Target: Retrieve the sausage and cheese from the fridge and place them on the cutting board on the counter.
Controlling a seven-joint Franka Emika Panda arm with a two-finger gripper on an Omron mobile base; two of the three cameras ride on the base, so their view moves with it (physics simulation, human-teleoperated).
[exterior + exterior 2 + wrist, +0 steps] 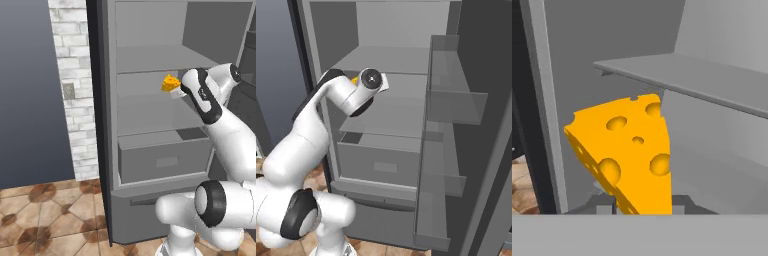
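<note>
A: Illumination is even and diffuse throughout; no single source identifiable. The tall dark grey fridge [150,125] interior shows soft shading only beneath its light grey shelves.

B: Glare?

A: None. The white robot arm [235,145] shows gentle gradients. Rendered edges are slightly soft and pixelated; the yellow-orange holed cheese wedge [624,150] looks mildly blurred up close.

cheese [632,155]: base hidden by gripper [643,202] | fridge [150,165]: top cut off
</note>
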